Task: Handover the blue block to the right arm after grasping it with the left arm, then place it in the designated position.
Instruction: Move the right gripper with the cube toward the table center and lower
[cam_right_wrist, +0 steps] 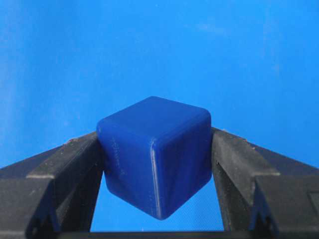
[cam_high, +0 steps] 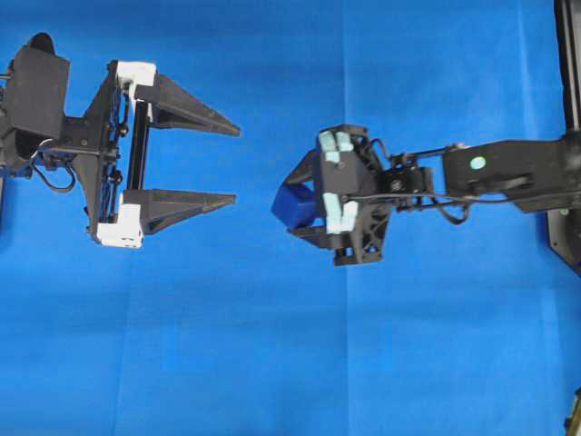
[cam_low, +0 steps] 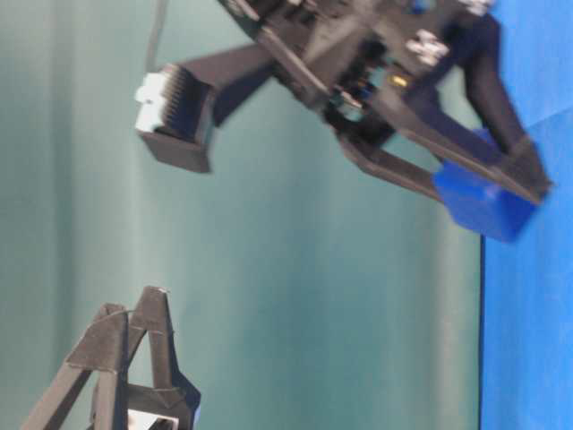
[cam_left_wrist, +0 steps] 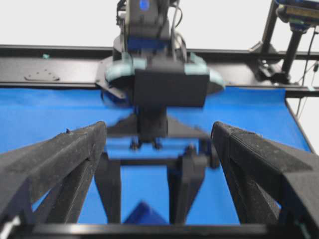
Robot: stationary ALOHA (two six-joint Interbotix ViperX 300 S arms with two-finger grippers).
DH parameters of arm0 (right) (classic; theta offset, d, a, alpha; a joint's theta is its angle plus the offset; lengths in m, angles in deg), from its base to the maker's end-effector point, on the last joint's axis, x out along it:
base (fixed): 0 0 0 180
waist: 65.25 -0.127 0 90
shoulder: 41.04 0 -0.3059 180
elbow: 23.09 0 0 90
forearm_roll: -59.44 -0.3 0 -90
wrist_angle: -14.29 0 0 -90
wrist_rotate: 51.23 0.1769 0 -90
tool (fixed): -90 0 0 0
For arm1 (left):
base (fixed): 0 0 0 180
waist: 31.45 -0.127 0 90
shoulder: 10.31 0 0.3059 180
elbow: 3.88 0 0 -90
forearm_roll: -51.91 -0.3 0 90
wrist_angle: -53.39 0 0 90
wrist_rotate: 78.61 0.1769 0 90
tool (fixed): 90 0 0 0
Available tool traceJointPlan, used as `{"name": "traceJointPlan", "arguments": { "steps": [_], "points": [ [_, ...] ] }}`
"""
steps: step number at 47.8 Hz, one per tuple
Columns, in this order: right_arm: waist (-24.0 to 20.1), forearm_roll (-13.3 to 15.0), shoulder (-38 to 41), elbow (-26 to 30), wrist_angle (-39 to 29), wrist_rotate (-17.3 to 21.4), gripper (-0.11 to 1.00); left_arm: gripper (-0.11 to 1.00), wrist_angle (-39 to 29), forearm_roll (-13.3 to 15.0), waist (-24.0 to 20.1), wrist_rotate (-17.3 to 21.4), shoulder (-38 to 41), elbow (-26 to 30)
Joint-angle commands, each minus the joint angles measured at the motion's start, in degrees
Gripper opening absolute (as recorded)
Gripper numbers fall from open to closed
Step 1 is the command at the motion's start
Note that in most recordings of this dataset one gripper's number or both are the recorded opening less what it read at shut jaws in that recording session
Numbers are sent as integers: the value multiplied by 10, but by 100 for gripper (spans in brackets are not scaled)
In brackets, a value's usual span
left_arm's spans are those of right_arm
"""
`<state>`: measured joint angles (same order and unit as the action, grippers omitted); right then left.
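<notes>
The blue block (cam_high: 290, 205) is a small dark-blue cube held off the blue cloth (cam_high: 272, 363), right of centre in the overhead view. My right gripper (cam_high: 300, 202) is shut on it, one black finger on each side. The right wrist view shows the block (cam_right_wrist: 157, 154) tilted on a corner between the fingers (cam_right_wrist: 75, 164). The left gripper (cam_high: 236, 164) stands open and empty, a short gap to the left of the block, pointing at it. Between the wide left fingers (cam_left_wrist: 60, 164), the left wrist view shows the right arm (cam_left_wrist: 164, 84) and a corner of the block (cam_left_wrist: 144, 217).
Blue cloth covers the whole table. A black frame post (cam_high: 567, 64) runs down the right edge in the overhead view. A black rail (cam_left_wrist: 60, 52) crosses the back of the table in the left wrist view. The table-level view shows the block (cam_low: 483, 208) against a teal backdrop.
</notes>
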<state>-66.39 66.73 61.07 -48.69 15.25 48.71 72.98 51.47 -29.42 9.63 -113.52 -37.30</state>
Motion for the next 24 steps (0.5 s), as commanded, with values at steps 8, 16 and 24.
{"name": "traceJointPlan", "arguments": {
  "steps": [8, 16, 24],
  "points": [
    [0, -9, 57, 43, 40, 0, 47, 91, 3, -1, 2, 2, 2, 18],
    [2, -14, 102, 69, 43, 0, 47, 91, 3, -1, 2, 1, 2, 18],
    [3, -18, 136, 85, 49, 0, 47, 91, 3, -1, 2, -2, 0, 17]
  ]
}}
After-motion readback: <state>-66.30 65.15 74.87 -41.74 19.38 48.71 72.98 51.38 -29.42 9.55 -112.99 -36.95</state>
